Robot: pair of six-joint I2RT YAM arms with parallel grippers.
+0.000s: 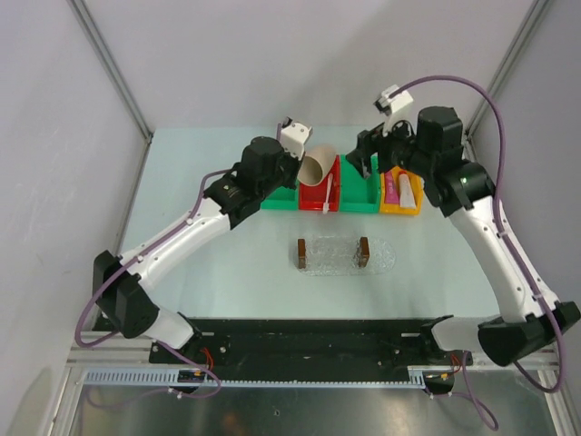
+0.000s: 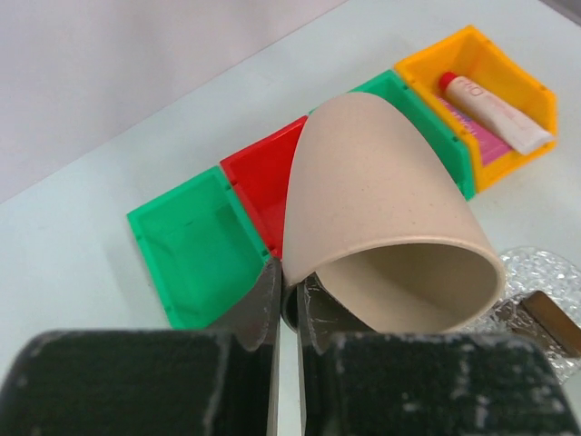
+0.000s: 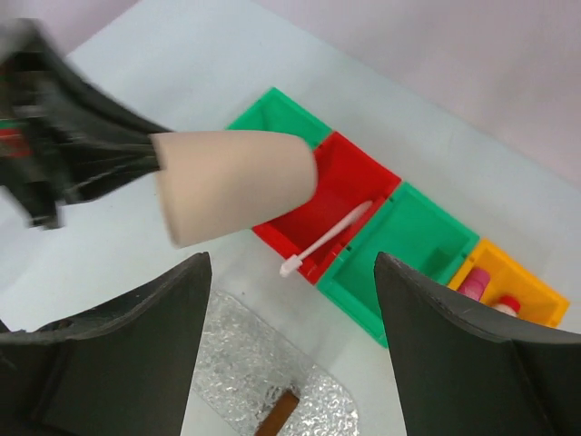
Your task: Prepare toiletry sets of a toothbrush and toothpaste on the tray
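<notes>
The white toothbrush (image 1: pixel 328 196) lies slanted in the red bin (image 1: pixel 334 184), its head poking over the near wall; it also shows in the right wrist view (image 3: pixel 331 238). The pink toothpaste (image 1: pixel 391 189) lies in the yellow bin (image 1: pixel 400 209), also seen from the left wrist (image 2: pixel 486 145) and right wrist (image 3: pixel 473 282). The clear tray (image 1: pixel 334 255) with brown handles sits nearer the arms, with nothing on it. My left gripper (image 1: pixel 299 173) is shut on the rim of a beige cup (image 2: pixel 390 209), held tilted above the red bin. My right gripper (image 1: pixel 366 163) hovers open and empty above the bins (image 3: pixel 290 263).
Several bins stand in a row: green (image 1: pixel 280 197), red, green (image 1: pixel 363 189), yellow. A white tube with a red cap (image 2: pixel 495 113) also lies in the yellow bin. Grey walls enclose the table on the left, back and right.
</notes>
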